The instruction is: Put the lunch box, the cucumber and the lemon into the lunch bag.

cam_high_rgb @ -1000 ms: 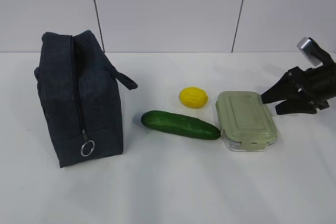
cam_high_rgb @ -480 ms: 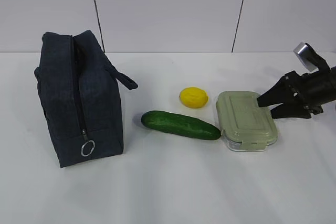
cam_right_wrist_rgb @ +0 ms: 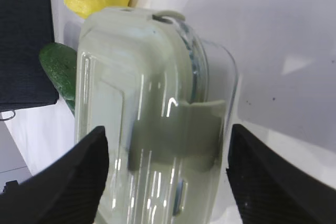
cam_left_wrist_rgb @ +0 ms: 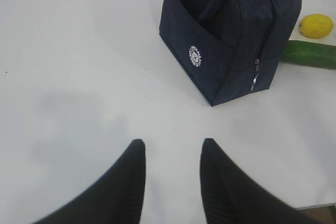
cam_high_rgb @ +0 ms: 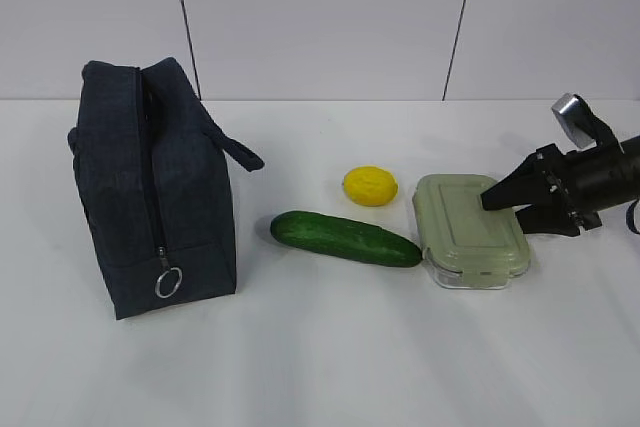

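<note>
We see a white table (cam_high_rgb: pixel 330 347) in front of a pale panelled wall (cam_high_rgb: pixel 320 17). At the left stands the bag (cam_high_rgb: pixel 155 187), dark navy and upright, its zipper running down the near end to a silver ring (cam_high_rgb: pixel 168 281). A strap (cam_high_rgb: pixel 238 150) sticks out from its right side. Right of the bag lies the cucumber (cam_high_rgb: pixel 345 238), its right tip just beside the box (cam_high_rgb: pixel 468 230). The lemon (cam_high_rgb: pixel 369 185) sits behind the cucumber, near the box's back left corner.

The right gripper (cam_high_rgb: pixel 507 203) reaches in from the right edge, level with the box's right end. In its wrist view, its fingers (cam_right_wrist_rgb: pixel 68 182) stand wide apart, one on each side of the box's pale green lid (cam_right_wrist_rgb: pixel 131 93), not clamped on it.

The left gripper (cam_left_wrist_rgb: pixel 170 166) shows only in its own wrist view. Its two dark fingers (cam_left_wrist_rgb: pixel 126 182) are apart above bare table, holding nothing, well apart from the bag.
</note>
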You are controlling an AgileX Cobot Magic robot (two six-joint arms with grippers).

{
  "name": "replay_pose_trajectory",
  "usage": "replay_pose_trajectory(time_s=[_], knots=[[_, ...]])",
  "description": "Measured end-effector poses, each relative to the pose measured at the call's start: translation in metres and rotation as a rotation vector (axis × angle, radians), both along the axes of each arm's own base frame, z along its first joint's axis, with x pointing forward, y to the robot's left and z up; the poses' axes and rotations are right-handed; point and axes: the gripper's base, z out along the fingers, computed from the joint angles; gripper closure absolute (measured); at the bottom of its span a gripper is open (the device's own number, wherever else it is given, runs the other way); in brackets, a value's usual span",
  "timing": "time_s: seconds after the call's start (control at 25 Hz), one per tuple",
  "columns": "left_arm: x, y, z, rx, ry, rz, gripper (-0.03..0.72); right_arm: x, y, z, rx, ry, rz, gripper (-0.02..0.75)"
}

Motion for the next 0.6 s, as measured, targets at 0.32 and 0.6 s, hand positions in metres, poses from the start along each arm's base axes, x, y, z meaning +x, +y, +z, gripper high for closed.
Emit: replay_pose_trajectory(time_s=[0.32, 0.6], knots=[[0.0, 0.0, 0.0, 0.0, 0.0, 0.0, 0.448, 0.0, 0.002, -0.011, 0.05, 0.0, 0.014, 0.188], [0.0, 0.0, 0.0, 0.0, 0.0, 0.0, 0.448, 0.001, 0.003, -0.013, 0.061, -0.002, 0.012, 0.249]])
